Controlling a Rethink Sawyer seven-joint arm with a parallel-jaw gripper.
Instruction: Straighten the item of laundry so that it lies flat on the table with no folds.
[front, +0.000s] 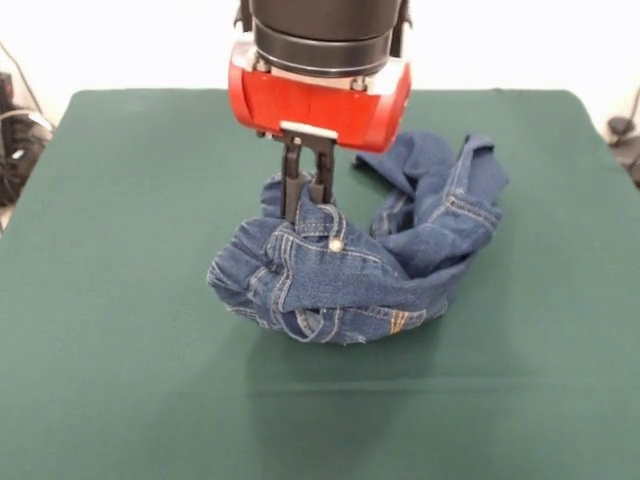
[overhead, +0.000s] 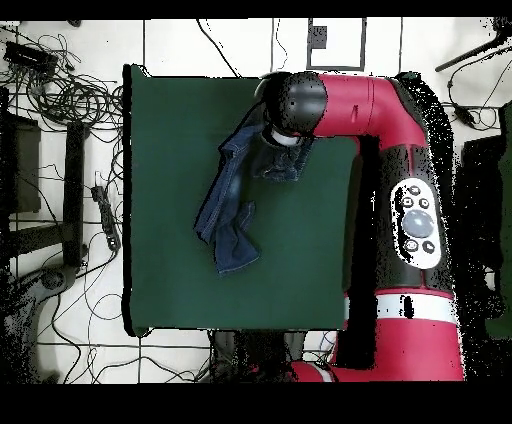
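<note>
Jeans (front: 360, 255) bunched, end effector (front: 308, 195) pinching waistband

One pair of jeans (front: 350, 270), one table (front: 120, 300), one end effector (front: 308, 200).

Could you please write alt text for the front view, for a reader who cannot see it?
A red and black robot arm's tool pinches the waistband of crumpled blue jeans, bunched in folds on a dark green table.

Jeans (front: 350, 265) bunched on table (front: 120, 300) near its middle, trailing toward right rear; gripper (front: 308, 195) above, at waistband's rear edge.
</note>
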